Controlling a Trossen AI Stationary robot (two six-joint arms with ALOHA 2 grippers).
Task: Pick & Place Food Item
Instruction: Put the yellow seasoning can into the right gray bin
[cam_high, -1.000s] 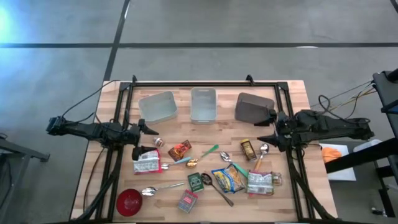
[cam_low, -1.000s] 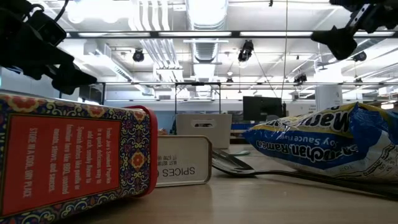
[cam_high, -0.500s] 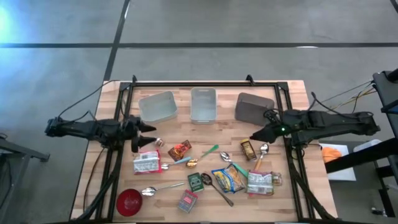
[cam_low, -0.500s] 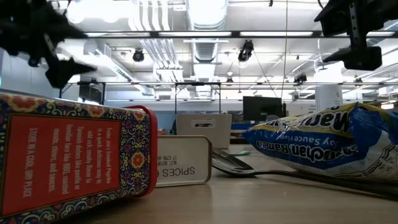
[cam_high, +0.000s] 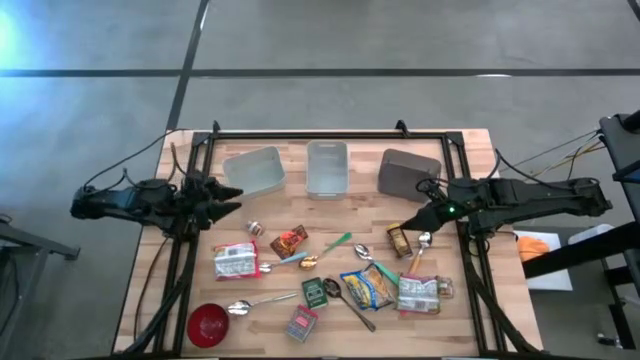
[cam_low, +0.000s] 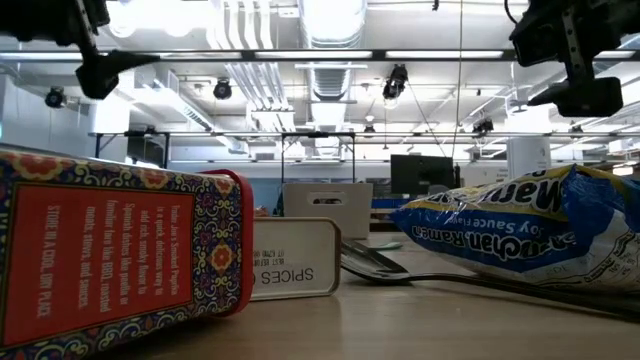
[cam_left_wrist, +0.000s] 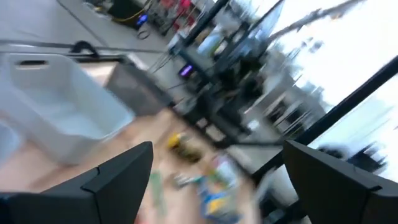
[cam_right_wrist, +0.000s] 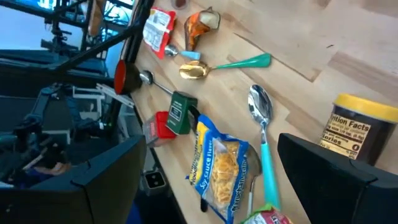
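Observation:
Food items lie scattered across the wooden table (cam_high: 190, 290): a white-and-red packet (cam_high: 236, 261), an orange pouch (cam_high: 288, 241), a yellow-lidded jar (cam_high: 399, 240), a blue-and-yellow ramen bag (cam_high: 368, 287) and a red-and-green packet (cam_high: 418, 294). My left gripper (cam_high: 225, 197) hovers open above the table's left side, pointing level, far of the white-and-red packet. My right gripper (cam_high: 410, 222) hovers open, tipped downward, just above the jar (cam_right_wrist: 351, 127). In the right wrist view my right gripper (cam_right_wrist: 211, 143) has nothing between its fingers.
Two clear bins (cam_high: 254, 171) (cam_high: 327, 167) and a grey bin (cam_high: 409, 174) line the far edge. A green tin (cam_high: 315, 292), a red tin (cam_high: 302, 322), a red bowl (cam_high: 208, 325) and several spoons (cam_high: 418, 247) lie among the food.
My left gripper has risen and drifted toward the far edge while rolling about its own axis, staying open. My right gripper has moved lower, rolled and tipped downward over the jar, also staying open. Nothing on the table has moved.

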